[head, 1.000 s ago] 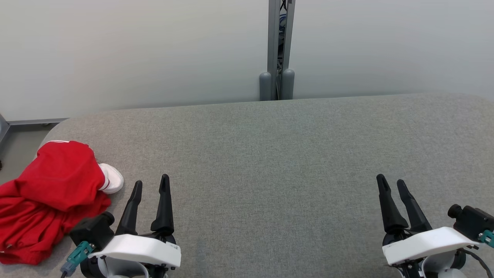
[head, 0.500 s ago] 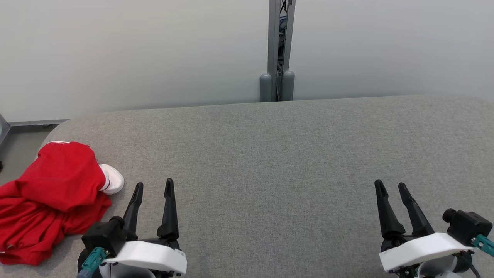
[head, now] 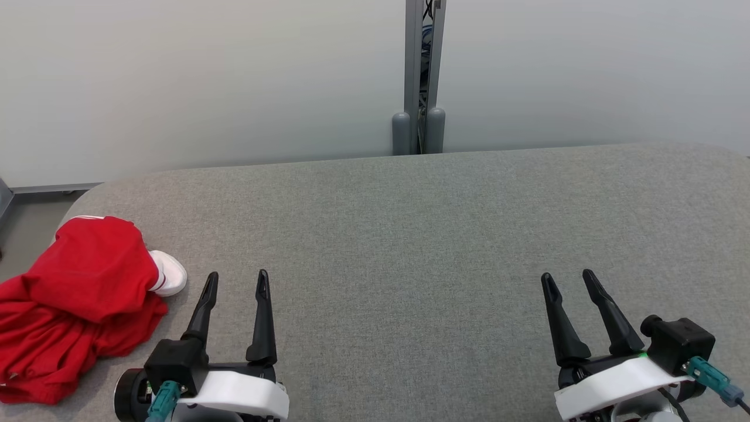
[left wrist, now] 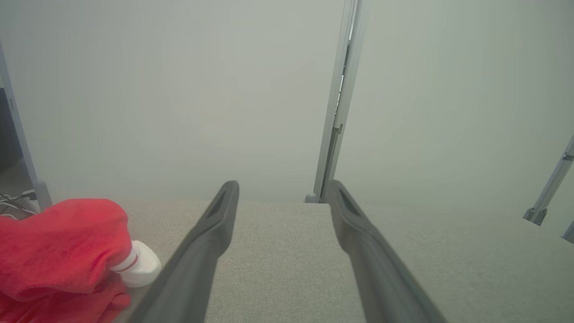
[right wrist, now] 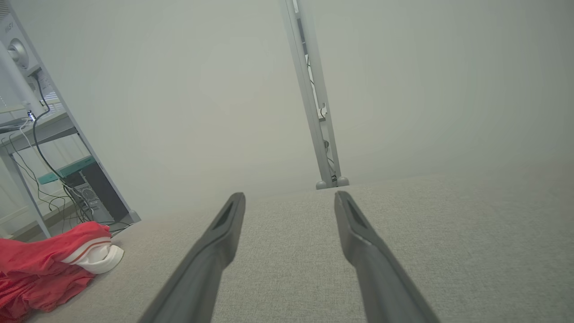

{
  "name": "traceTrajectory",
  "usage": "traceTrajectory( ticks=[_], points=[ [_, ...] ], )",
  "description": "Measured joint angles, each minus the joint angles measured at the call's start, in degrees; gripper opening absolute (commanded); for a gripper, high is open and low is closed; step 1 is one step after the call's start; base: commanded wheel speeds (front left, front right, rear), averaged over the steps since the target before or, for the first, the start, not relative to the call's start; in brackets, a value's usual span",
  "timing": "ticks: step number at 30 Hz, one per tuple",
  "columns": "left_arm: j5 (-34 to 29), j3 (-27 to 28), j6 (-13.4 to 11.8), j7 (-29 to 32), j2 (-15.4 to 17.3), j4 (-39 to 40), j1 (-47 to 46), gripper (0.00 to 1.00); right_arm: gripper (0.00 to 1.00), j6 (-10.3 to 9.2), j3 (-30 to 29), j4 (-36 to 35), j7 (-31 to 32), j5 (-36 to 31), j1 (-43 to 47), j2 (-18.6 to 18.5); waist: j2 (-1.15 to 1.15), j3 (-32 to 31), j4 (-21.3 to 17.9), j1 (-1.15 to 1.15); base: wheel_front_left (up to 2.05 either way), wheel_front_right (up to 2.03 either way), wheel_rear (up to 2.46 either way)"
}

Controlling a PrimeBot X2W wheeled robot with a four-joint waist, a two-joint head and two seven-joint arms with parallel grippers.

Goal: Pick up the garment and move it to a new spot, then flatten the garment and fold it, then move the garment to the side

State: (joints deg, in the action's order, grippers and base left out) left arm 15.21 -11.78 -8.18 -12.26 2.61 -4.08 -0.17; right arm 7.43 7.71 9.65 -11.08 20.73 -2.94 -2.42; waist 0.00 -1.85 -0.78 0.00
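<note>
Red and soft, the garment [head: 88,281] is heaped in a lump just left of the left gripper [head: 237,274]. That and the right gripper [head: 567,274] are held wide open, empty, over the rough grey table [head: 410,234].

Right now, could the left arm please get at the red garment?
Probably yes: the garment lies crumpled at the left end of the table, just left of the open left tool, and nothing stands between them.
</note>
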Motion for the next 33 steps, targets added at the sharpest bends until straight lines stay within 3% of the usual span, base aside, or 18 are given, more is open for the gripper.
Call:
traceTrajectory(
  ticks=[18, 33],
  points=[
    [-7.95, -0.89, 0.22, -1.68, 0.08, -0.29, 0.93, 1.0, 1.0, 0.0, 2.53, -1.49, -2.34, -9.53, 0.05, -0.09, 0.0, -0.43, -0.18, 0.0, 0.0, 0.0, 0.0],
    [-9.94, -0.79, 1.04, -2.74, 0.13, -0.56, 2.23, 1.0, 1.0, 0.01, 2.99, -1.25, -3.82, -14.27, 0.68, -0.19, 0.0, -1.22, -0.38, 0.0, 0.0, 0.0, 0.0]
  ],
)
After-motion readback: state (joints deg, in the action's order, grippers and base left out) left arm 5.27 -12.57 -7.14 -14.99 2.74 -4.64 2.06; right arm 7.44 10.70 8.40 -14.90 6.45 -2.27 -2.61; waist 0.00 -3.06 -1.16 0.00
